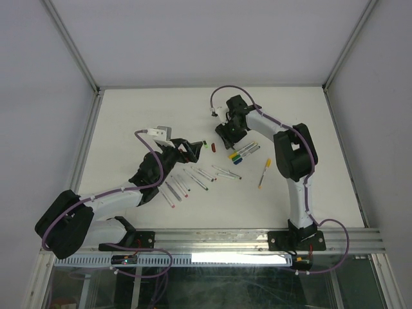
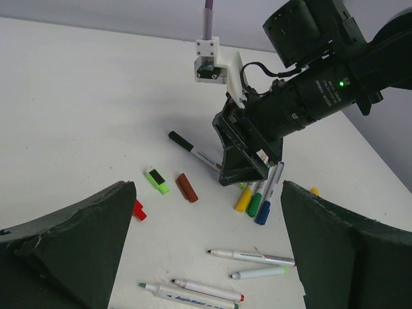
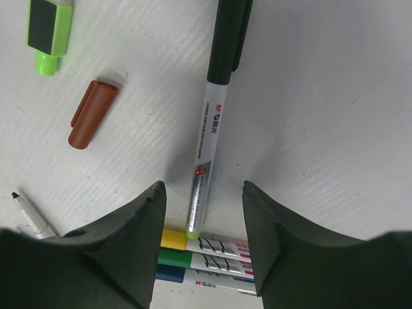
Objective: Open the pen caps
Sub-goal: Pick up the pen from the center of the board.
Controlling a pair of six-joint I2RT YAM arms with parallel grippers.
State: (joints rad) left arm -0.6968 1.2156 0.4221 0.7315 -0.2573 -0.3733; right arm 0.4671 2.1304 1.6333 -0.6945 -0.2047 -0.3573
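Straddling the black-capped pen (image 3: 205, 154), the right gripper (image 3: 203, 192) stood with its jaws spread and nothing clamped, one finger on either side of the white barrel and neither visibly touching it. This was judged a set-up for pinching the barrel so that the black cap (image 3: 226, 38) could be drawn off. The pen lay flat on the table (image 1: 129, 116), with its butt end just beside three capped pens (image 3: 193, 257) in yellow, green and blue. These lay crosswise under the fingers and left little room on that side. The left gripper (image 2: 206, 192) was likewise spread and empty, hovering near and aimed at the same pen, probably placed to take the cap end. Loose items, already off their pens, were a green cap (image 3: 46, 32), a brown cap (image 3: 92, 112) and a red cap (image 2: 138, 210), lying apart from one another between the two grippers. The uncapped pens (image 1: 183, 187) lay in a loose row nearer the arm bases, and a yellow pen (image 1: 264, 172) lay apart beside the right arm. Bare surface lay beyond the black cap towards the far edge, which suited a straight pull. The metal frame rails bordering the table were well apart from the work.
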